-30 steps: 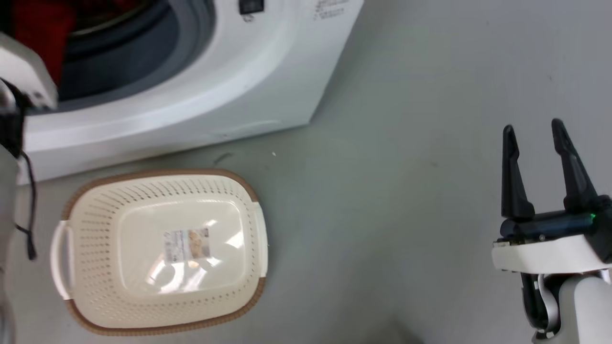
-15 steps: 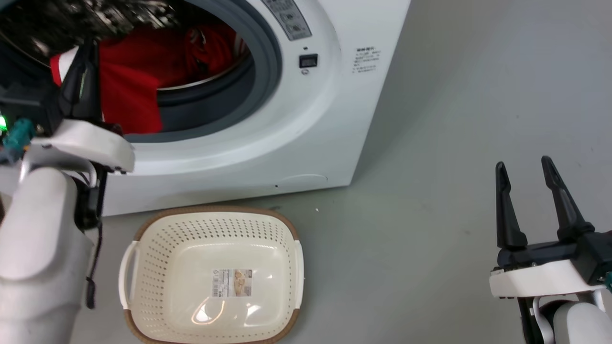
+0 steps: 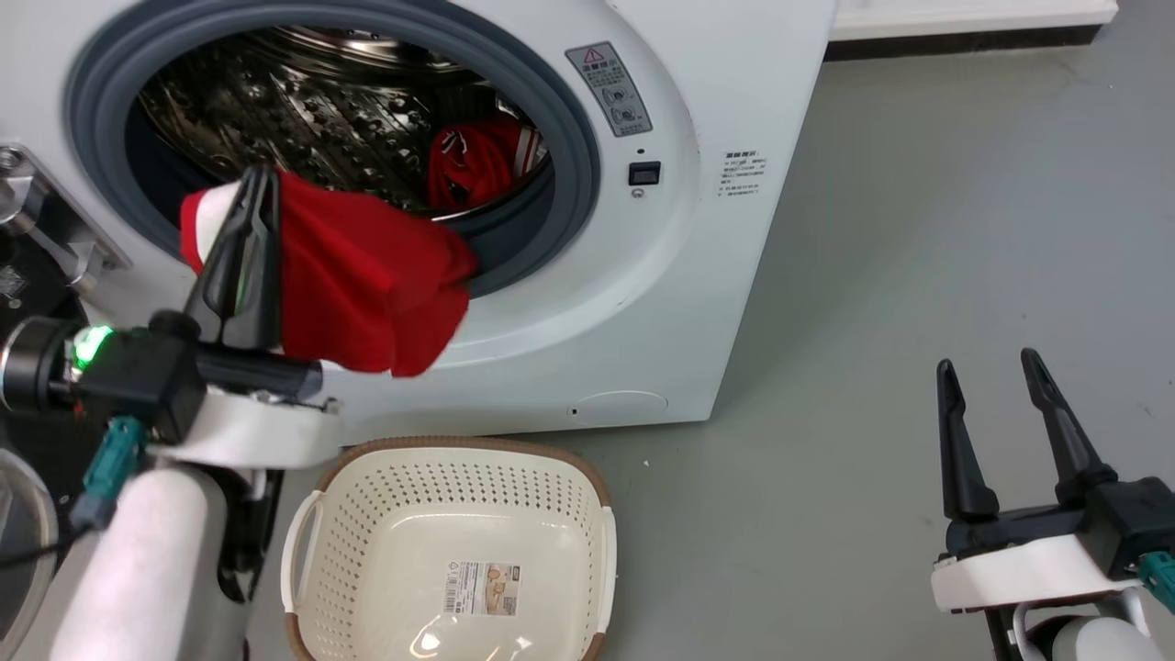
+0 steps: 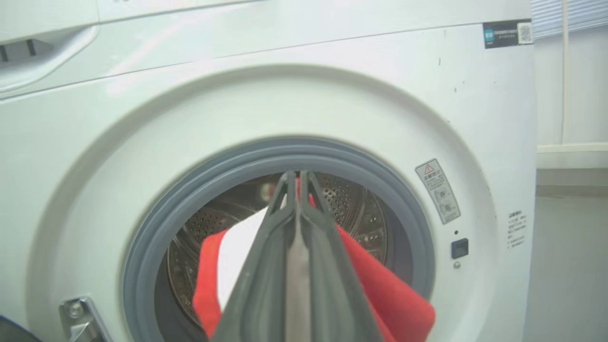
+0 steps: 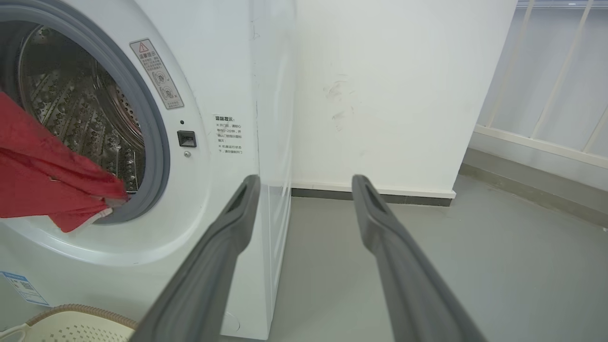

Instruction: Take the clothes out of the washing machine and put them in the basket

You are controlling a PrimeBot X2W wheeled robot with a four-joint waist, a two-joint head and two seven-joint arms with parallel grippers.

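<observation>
The white washing machine (image 3: 734,275) has its grey-rimmed porthole open, the steel drum showing inside. My left gripper (image 3: 262,174) is shut on a red garment with a white panel (image 3: 367,275), which hangs out over the porthole's lower rim; the left wrist view has that garment (image 4: 394,299) draped around the closed fingers. More red-and-white clothes (image 3: 477,161) lie inside the drum at the right. The cream basket (image 3: 587,569) stands on the floor right below the porthole, with a paper label on its bottom. My right gripper (image 3: 987,363) is open over bare floor to the right, holding nothing.
The grey floor (image 3: 918,229) stretches right of the machine to a white wall with a dark skirting (image 5: 370,192). The door hinge bracket (image 3: 37,211) and part of the glass door (image 3: 18,542) sit at the far left, beside my left arm.
The camera has tilted up, bringing the whole porthole into sight. My left gripper has drawn the red garment out of the drum and over the rim. The right gripper stays open.
</observation>
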